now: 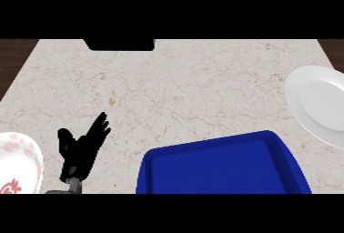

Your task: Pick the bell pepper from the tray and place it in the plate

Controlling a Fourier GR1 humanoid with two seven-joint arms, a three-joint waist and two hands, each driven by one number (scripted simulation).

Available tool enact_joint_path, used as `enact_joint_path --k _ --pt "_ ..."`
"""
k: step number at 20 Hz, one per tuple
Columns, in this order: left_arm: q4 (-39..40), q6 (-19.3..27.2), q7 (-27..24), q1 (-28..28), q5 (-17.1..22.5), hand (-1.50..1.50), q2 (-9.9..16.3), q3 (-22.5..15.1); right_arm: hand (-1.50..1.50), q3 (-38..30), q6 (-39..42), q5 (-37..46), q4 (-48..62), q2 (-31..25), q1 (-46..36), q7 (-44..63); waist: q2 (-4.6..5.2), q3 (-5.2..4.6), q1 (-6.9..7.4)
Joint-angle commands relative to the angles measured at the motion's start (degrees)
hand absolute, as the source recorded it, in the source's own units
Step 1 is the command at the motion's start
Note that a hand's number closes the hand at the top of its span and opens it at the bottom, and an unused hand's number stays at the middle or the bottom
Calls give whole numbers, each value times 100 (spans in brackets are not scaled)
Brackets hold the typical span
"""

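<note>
Left black hand (82, 148) rests near the counter's front-left corner, fingers straight and spread, pointing up, holding nothing. Right hand not in view. Blue rectangular plastic tray (282, 152) sits at the front edge of the beige marble-patterned counter (181, 86), right of centre; no bell pepper visible on the part shown. Plain white round plate (321, 104) at the right edge. White bowl with red pattern (19, 161) at the left edge, just beside the hand. Black object (121, 44) at the back edge.
</note>
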Motion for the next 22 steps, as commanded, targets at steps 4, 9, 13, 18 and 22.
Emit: enact_joint_path --k 4,9,13,18,22 --pt "-196 -26 261 -41 -56 0 10 -81 150 -325 0 219 2919 -41 -2203 -538 33 -1 162" --pt "-174 55 215 -35 -171 0 -214 -268 150 -435 139 496 4836 -234 -3586 -1068 56 5 231" --pt "254 54 126 -521 -120 0 -268 -88 150 -548 416 650 6066 -501 -4371 -1561 103 11 242" --pt "47 -84 117 -345 -152 0 -102 -121 150 -231 131 1174 6979 -553 -4707 -985 165 14 426" --pt "10 -138 125 -326 -184 0 -165 -257 -150 460 123 1955 7285 -576 -4987 -821 190 20 539"
